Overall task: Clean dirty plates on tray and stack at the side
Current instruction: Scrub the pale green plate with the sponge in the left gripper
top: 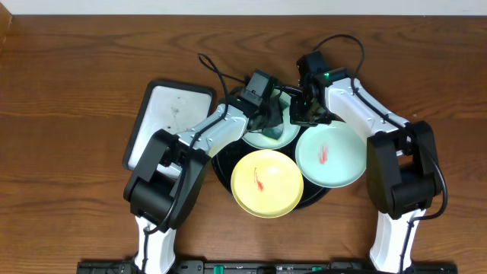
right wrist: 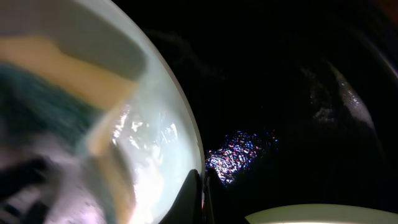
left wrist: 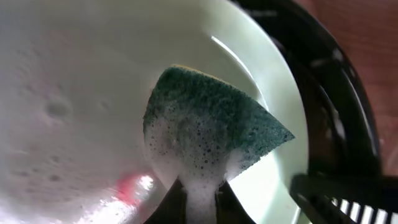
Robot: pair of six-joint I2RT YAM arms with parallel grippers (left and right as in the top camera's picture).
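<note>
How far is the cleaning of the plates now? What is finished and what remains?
Done: nothing yet; no plate is stacked at the side.
In hand: the left end effector rubs a soapy sponge on the far green plate, and the right end effector pinches its rim.
Left: the yellow plate and the other green plate lie on the black tray with red smears. All three need stacking.

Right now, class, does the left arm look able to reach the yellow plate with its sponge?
Probably yes. The yellow plate lies uncovered close by the left gripper and its sponge; the right gripper is aside, pinching the back mint plate.
</note>
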